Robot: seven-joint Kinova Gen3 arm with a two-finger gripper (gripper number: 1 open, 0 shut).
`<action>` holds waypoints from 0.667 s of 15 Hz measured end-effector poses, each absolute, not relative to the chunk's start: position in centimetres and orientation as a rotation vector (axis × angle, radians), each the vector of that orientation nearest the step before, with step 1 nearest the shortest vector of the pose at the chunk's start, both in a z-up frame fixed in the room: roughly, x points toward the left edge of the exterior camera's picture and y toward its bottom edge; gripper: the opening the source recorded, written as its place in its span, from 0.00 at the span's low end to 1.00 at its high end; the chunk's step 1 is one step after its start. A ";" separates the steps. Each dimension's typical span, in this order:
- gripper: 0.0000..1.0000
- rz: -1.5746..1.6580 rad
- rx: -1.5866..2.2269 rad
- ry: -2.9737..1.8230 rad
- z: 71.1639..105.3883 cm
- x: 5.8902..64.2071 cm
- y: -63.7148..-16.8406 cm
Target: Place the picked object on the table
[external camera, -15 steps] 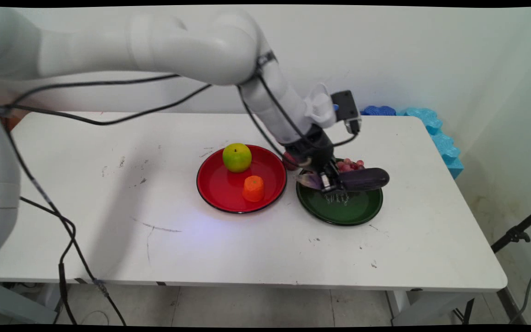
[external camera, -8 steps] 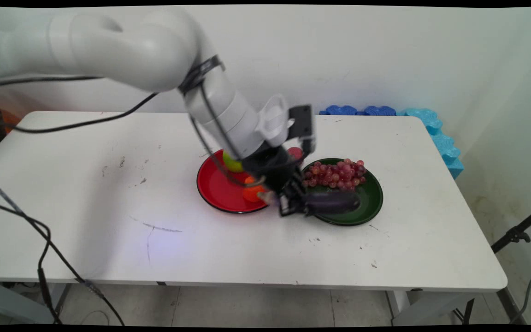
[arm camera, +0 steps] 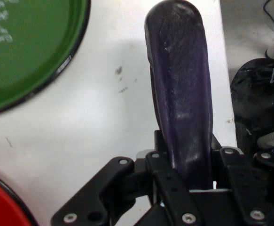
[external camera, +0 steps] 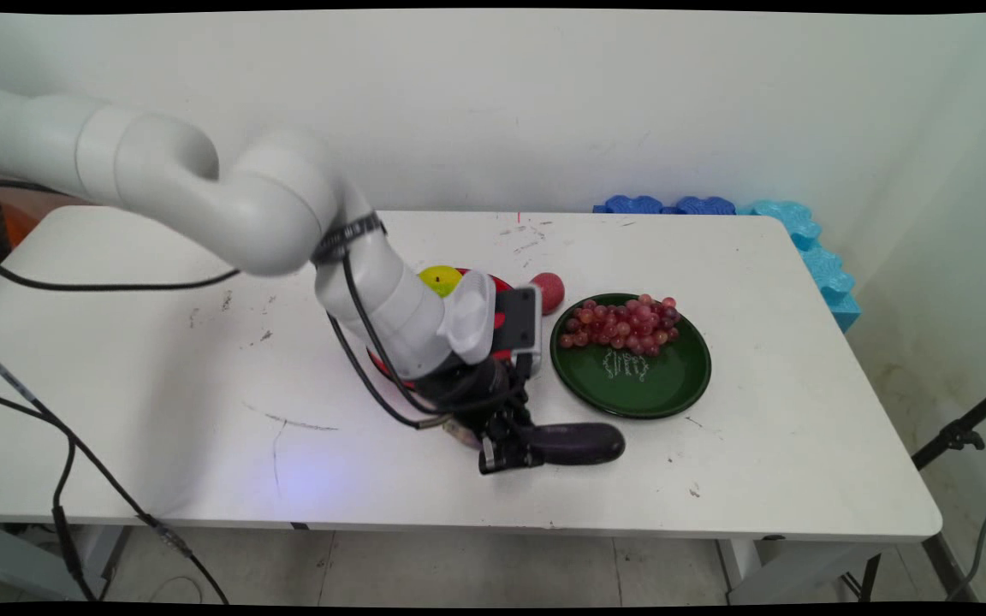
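**Eggplant held low by one end**

You see the gripper (external camera: 506, 453) closed on the stalk end of the eggplant (external camera: 574, 443), so most of its body sticks out ahead of the fingers (arm camera: 172, 188), over the table (external camera: 159, 411). The green plate (arm camera: 28, 47) is ahead and to the side of the hand; the red plate (arm camera: 3, 207) is close beside it. The arm bends down steeply, with the wrist low near the front edge.

no legible text or labels
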State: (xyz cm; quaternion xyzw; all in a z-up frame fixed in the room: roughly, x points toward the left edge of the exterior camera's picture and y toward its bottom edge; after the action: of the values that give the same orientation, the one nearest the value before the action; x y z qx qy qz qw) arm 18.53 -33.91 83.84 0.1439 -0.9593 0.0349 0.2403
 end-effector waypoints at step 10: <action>0.00 0.062 0.516 -2.613 78.9 18.5 -34.1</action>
State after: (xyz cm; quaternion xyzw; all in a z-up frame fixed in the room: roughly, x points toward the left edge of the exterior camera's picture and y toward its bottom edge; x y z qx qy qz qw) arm 18.54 -34.07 78.87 0.1883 -0.9529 0.0227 0.2366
